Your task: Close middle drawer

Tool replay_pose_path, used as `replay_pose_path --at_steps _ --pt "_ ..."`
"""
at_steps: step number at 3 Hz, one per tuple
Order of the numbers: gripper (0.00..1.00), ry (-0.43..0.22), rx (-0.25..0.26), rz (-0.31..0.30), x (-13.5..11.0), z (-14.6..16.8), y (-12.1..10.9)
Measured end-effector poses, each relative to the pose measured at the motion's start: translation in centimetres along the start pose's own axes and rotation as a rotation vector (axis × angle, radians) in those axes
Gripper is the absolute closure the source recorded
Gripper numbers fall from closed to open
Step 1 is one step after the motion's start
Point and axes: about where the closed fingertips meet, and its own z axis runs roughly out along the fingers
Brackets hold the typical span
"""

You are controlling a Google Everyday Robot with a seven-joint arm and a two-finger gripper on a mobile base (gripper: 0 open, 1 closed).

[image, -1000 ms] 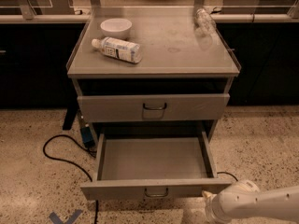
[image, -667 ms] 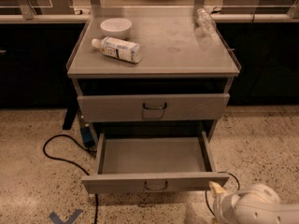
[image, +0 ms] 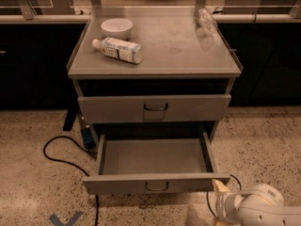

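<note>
The middle drawer (image: pixel 155 183) is the low-fronted grey tray with a small dark wire handle. It stands pulled far out at the bottom of the grey cabinet (image: pixel 155 72), and its flat bottom is bare. My gripper (image: pixel 219 190) is at the lower right on the white arm (image: pixel 254 210). Its tan tip sits at the right end of the drawer's front panel, touching or nearly touching it. Above, the drawer with the taller front and bigger handle (image: pixel 155 108) is pushed in.
On the cabinet top lie a white bowl (image: pixel 116 27), a white bottle on its side (image: pixel 117 49) and a clear bottle (image: pixel 205 19). A black cable (image: pixel 56 149) loops on the speckled floor to the left. Dark counters stand behind.
The drawer's front has slid a little back towards the cabinet. My arm has risen a little and stayed at the drawer's right front corner.
</note>
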Motion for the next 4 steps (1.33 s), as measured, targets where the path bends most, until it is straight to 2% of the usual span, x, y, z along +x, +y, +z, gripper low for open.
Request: replay_pose_path --at_steps 1,2,3,4 --pt "0.0 0.045 -0.024 0.006 0.7 -0.7 1.1" --pt "0.0 0.1 -0.01 0.019 2.1 -1.4 1.6" --pt "0.0 0.116 0.006 -0.008 2.3 -1.4 1.6" --pt "0.0 0.113 -0.044 -0.028 2.2 1.2 1.0"
